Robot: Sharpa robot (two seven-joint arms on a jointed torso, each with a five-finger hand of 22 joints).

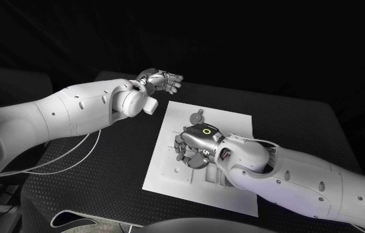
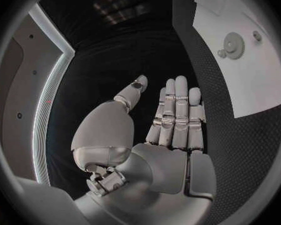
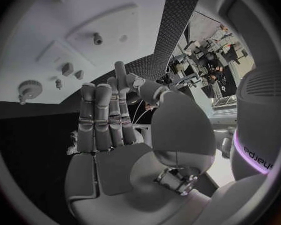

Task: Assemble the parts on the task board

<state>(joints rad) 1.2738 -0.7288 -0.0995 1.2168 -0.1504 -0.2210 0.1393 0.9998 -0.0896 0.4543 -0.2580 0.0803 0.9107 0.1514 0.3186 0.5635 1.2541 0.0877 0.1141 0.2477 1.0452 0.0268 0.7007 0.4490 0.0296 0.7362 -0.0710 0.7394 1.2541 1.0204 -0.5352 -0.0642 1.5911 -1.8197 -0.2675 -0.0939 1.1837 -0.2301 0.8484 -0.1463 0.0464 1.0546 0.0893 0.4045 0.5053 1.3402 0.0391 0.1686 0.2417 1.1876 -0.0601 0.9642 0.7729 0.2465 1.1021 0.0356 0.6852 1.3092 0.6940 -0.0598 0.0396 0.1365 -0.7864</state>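
While my right arm reaches in over the white task board [image 1: 228,118], my right hand [image 1: 192,147] hangs low above the board's middle, palm turned down toward it. In the right wrist view that hand [image 3: 112,125] has its fingers [image 3: 102,115] bent in toward the thumb, the thumb tip meeting them, and nothing lies in the palm. Whether the fingertips touch the board I cannot tell from the head view, since the hand covers what is beneath it.

My left hand [image 1: 161,80] is well apart from the board, held up beyond its far left corner over the black worktop [image 1: 91,191]. In the left wrist view it [image 2: 172,130] is spread flat, fingers [image 2: 178,110] straight and close together, thumb standing off to one side, and it holds nothing.

The board lies flat in the middle of the worktop, slightly turned. Near its far edge sits a small grey gear [image 1: 197,117] with a little round part [image 1: 201,111] just beside it; the left wrist view shows the same gear [image 2: 233,39] as a toothed disc lying flat on the board, with a smaller round piece touching its rim. In the right wrist view several small pegs and blocks [image 3: 67,69] stand on the board's surface, too small to tell apart. Recessed slots [image 1: 199,176] show in the board near my right wrist.
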